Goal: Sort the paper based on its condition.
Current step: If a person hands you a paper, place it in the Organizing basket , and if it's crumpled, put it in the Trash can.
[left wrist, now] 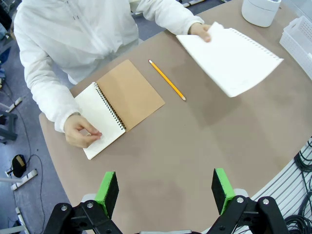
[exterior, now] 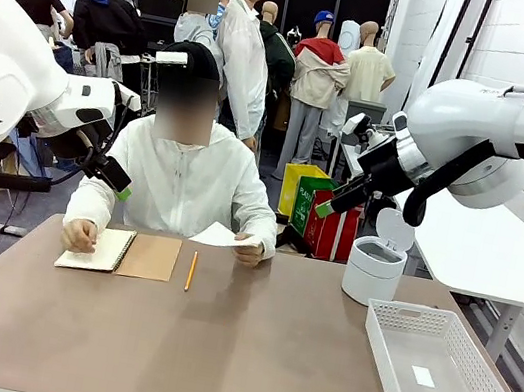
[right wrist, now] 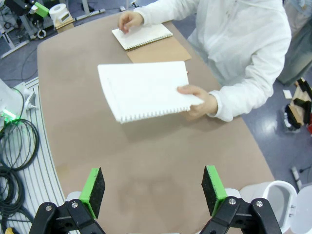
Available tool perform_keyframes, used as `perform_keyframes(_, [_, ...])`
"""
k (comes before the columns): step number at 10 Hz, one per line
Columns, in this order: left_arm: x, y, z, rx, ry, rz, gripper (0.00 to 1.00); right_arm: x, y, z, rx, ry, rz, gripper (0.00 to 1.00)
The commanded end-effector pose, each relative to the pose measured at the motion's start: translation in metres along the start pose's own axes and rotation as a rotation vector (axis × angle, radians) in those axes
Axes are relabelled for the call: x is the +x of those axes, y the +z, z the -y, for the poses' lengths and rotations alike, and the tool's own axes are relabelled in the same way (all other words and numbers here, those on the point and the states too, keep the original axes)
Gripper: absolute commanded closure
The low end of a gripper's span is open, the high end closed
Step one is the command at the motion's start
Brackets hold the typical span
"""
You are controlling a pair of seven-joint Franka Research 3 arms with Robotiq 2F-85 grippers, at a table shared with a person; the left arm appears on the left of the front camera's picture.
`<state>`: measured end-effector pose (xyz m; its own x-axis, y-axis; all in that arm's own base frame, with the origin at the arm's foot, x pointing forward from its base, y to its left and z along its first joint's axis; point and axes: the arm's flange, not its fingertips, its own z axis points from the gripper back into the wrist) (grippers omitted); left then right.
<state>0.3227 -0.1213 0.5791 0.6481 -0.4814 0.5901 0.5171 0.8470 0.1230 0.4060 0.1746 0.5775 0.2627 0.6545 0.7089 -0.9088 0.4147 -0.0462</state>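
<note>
The person at the far side holds a flat white sheet of paper [exterior: 217, 236] [left wrist: 230, 59] [right wrist: 143, 89] above the table in one hand. Their other hand rests on an open spiral notebook [exterior: 120, 252] [left wrist: 119, 105] [right wrist: 144, 36] with a brown cover. My left gripper [exterior: 120, 181] [left wrist: 165, 191] hangs open, raised above the table's left side, with nothing between its green pads. My right gripper [exterior: 326, 207] [right wrist: 153, 187] is also open and empty, held high at the right, above the table near the bin.
A yellow pencil [exterior: 191, 271] [left wrist: 167, 80] lies beside the notebook. A white mesh basket [exterior: 438, 369] stands at the right front with a small white slip in it. A small white bin [exterior: 374, 267] with its lid up stands behind it.
</note>
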Motion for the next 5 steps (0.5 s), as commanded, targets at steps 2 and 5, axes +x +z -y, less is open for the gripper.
perform_keyframes(2, [-0.0002,-0.0003,-0.0009,-0.002,0.004,0.005,0.00,0.0004,-0.0020,0.0010,-0.006,-0.004,0.000,0.00])
perform_keyframes(5, [-0.0002,-0.0003,-0.0009,-0.002,0.004,0.005,0.00,0.0015,-0.0037,0.0038,-0.002,-0.063,-0.017,0.00])
